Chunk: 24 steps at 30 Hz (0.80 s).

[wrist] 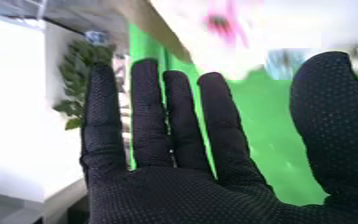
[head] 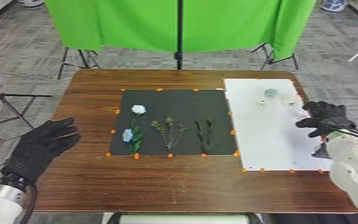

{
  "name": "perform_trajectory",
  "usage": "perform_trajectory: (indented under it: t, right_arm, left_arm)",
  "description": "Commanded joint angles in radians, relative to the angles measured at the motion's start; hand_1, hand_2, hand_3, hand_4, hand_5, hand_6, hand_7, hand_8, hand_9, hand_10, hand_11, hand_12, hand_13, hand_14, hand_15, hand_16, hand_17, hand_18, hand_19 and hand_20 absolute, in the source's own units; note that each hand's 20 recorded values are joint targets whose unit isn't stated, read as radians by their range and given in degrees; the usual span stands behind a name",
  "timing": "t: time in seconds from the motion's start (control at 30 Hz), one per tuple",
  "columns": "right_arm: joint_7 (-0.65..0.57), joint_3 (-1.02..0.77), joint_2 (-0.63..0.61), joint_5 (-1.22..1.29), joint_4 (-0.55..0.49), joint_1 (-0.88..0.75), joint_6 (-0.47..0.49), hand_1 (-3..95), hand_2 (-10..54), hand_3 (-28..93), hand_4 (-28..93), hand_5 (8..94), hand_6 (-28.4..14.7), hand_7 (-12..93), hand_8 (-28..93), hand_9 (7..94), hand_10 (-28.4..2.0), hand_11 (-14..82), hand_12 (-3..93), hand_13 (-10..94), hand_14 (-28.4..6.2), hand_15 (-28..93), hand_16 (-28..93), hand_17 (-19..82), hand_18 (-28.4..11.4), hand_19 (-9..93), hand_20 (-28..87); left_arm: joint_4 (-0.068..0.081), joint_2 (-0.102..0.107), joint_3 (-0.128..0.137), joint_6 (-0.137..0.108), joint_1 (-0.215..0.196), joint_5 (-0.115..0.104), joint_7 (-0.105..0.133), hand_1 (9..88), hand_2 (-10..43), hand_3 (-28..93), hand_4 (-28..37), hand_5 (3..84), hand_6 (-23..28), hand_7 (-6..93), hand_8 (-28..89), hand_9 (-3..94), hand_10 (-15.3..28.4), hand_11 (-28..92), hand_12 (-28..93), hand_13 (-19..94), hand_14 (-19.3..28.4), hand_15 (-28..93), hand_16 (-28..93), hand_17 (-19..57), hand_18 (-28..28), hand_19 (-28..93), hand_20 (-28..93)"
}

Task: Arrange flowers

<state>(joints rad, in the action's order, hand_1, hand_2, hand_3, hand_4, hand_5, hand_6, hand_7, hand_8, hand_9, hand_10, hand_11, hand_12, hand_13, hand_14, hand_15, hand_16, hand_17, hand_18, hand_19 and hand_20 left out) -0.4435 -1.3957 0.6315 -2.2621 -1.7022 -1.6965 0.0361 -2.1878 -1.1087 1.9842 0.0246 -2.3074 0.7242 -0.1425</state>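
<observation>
"What's nearest?"

"Brown, grained wood, the desk. Over its left edge is the left robot hand, in black fabric, fingers loosely extended, holding nothing."

"And the right robot hand?"

"At the smooth white sheet's right edge. In the wrist view, its glove is finely dotted, fingers straight, thumb spread wide, grip empty."

"Where are the flowers?"

"On the matte dark mat, rimmed with orange marks. Left side: a blue flower beside long green leaves, with a ruffled white flower beyond. Middle: thin, branching sprigs. Right: slim green stems."

"Anything on the sheet?"

"Small pale pieces, too tiny to tell, then a rounded, pale blue-green one farther up."

"Beyond the desk?"

"Grey patterned flooring, a bright green cloth hanging in folds, and a blue-and-white vessel at the far right."
</observation>
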Motion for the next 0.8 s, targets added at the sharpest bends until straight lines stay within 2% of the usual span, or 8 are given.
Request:
perform_trajectory:
  t: [0.03,0.07,0.13,0.17,0.23,0.33,0.47,0.8]
  right_arm:
    - [-0.024,0.060,-0.003,-0.006,0.085,0.031,-0.073,24.8,-8.3,89,-28,35.3,-2.8,30,-19,34.2,-10.1,33.2,21.6,39,-7.0,47,16,13,-18.5,56,22]
    - [-0.015,0.073,-0.004,-0.025,0.098,0.034,-0.114,27.3,-8.2,90,-28,37.4,-1.9,33,-22,34.2,-10.1,32.8,21.5,44,-6.1,52,16,15,-17.8,58,22]
    - [0.012,0.082,-0.005,-0.015,0.106,0.033,-0.164,32.2,-7.5,89,-28,43.5,-0.4,37,-24,47.8,-9.7,45.4,21.1,55,-4.1,55,16,20,-15.9,62,24]
    - [0.018,0.095,-0.006,-0.015,0.110,0.037,-0.198,34.2,-7.3,88,-28,46.4,0.1,37,-24,52.9,-9.0,46.0,22.3,59,-3.4,56,18,21,-15.4,63,25]
    - [0.045,0.105,-0.003,-0.035,0.112,0.034,-0.242,40.3,-6.5,82,-28,53.8,0.6,42,-18,67.2,-6.4,33.7,35.6,68,-2.5,53,25,25,-14.8,66,29]
    - [0.073,0.128,0.002,-0.032,0.107,0.041,-0.273,45.8,-4.4,77,-28,66.3,1.9,47,-14,82.3,-5.1,34.0,36.8,80,-2.2,54,25,31,-14.2,71,33]
    - [0.122,0.145,0.021,-0.031,0.088,0.055,-0.260,47.4,-5.2,79,-28,72.4,1.6,44,-12,86.5,-4.7,34.5,34.0,84,-1.7,53,26,33,-14.3,74,34]
    - [0.261,0.335,0.091,-0.070,-0.022,0.254,-0.388,47.3,-6.9,82,-28,73.8,0.7,43,-13,87.7,-4.5,32.5,36.2,85,-2.0,53,28,34,-14.3,74,35]
  left_arm:
    - [-0.001,0.004,-0.002,-0.011,-0.014,-0.003,-0.006,26.6,6.1,73,-28.3,41.4,7.0,24.5,-12,34.5,15.7,34,14,27,18.3,51,-7,-6.4,23.8,63,-3]
    - [-0.001,0.003,-0.002,-0.011,-0.014,-0.002,-0.006,26.6,6.1,73,-28.3,41.4,7.0,24.5,-12,34.5,15.6,34,14,27,18.4,51,-7,-6.4,23.8,63,-3]
    - [-0.002,-0.001,0.000,-0.010,-0.016,-0.002,-0.009,26.5,6.1,73,-28.3,41.4,7.0,24.5,-12,34.6,15.6,34,14,27,18.4,51,-7,-6.3,23.8,63,-3]
    - [-0.003,-0.003,0.001,-0.010,-0.018,-0.001,-0.009,26.6,6.1,73,-28.3,41.3,7.0,24.5,-12,34.6,15.6,34,14,27,18.4,51,-7,-6.3,23.8,63,-3]
    - [-0.004,-0.009,0.004,-0.004,-0.018,0.002,-0.011,26.6,6.0,73,-28.3,41.4,7.0,24.5,-12,34.6,15.6,34,14,27,18.4,51,-7,-6.3,23.8,63,-3]
    - [-0.005,-0.010,0.005,-0.006,-0.020,0.002,-0.011,26.5,6.0,73,-28.3,41.4,6.9,24.5,-12,34.6,15.7,34,14,27,18.4,51,-7,-6.3,23.8,63,-3]
    - [-0.005,-0.012,0.005,-0.006,-0.018,0.003,-0.014,26.5,6.0,73,-28.3,41.4,6.9,24.6,-12,34.7,15.6,34,14,27,18.4,51,-7,-6.4,23.8,63,-3]
    - [-0.004,-0.006,0.002,-0.013,-0.016,0.000,-0.014,26.5,6.1,73,-28.3,41.3,6.9,24.6,-12,34.6,15.6,34,14,27,18.4,51,-7,-6.3,23.8,63,-3]
